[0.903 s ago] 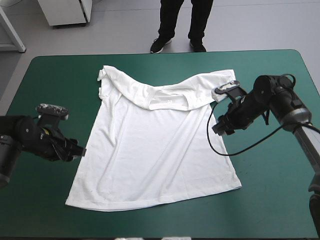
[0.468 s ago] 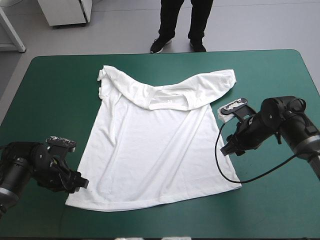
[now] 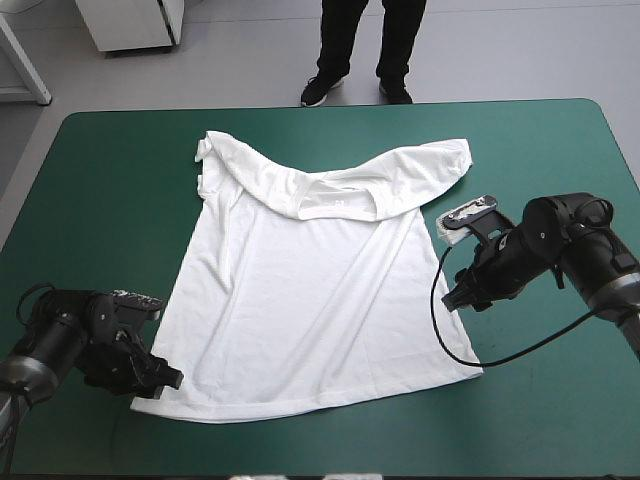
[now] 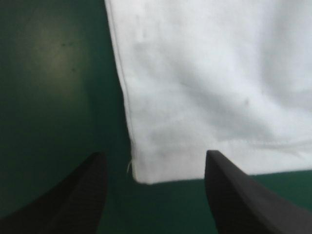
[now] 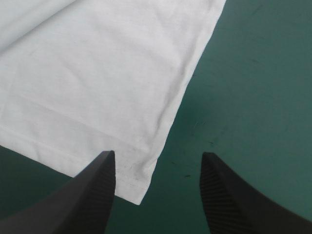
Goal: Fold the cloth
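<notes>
Fingers (image 4: 78, 200) of the left gripper (image 4: 153, 155) and right gripper (image 5: 157, 154) stood apart, each at a bottom corner of the T-shirt (image 3: 310, 290).

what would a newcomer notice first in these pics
The white T-shirt lies spread flat across the middle of the teal-green table, collar toward the far edge. The left gripper, open, points at the near left hem corner, and the right gripper, open, at the near right one; neither holds cloth.
</notes>
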Controlling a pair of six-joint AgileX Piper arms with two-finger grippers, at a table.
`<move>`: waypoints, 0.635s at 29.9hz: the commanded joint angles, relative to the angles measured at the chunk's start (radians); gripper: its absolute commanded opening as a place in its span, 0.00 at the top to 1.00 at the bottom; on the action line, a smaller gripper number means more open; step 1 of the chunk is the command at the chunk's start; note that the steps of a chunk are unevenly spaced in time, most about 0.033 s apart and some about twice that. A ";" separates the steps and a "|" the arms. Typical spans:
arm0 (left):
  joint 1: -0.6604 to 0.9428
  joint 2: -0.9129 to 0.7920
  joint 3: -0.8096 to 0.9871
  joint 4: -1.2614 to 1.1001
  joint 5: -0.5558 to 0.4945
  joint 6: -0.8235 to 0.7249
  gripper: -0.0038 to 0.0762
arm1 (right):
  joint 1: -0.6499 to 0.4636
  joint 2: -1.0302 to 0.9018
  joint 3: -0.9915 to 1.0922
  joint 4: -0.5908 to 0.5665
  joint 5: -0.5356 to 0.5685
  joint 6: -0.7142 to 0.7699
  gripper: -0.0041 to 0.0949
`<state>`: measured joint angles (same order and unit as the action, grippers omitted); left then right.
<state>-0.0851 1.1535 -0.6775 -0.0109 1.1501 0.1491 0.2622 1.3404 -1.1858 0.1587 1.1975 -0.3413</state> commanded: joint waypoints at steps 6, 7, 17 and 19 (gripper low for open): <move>-0.007 0.100 -0.019 -0.019 -0.068 -0.007 0.42 | 0.001 -0.032 -0.024 -0.006 -0.014 0.003 0.47; -0.007 0.110 -0.019 -0.019 -0.072 -0.007 0.42 | 0.001 -0.032 -0.024 -0.006 -0.014 0.003 0.47; -0.007 0.169 0.007 -0.032 -0.097 -0.007 0.90 | 0.070 -0.032 0.027 -0.113 -0.012 0.023 0.47; -0.007 0.175 0.021 -0.032 -0.097 -0.003 0.96 | 0.101 -0.032 0.079 -0.159 -0.026 0.029 0.47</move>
<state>-0.0861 1.3219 -0.6752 -0.0447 1.0708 0.1491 0.3347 1.3404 -1.1366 0.0589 1.1935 -0.3197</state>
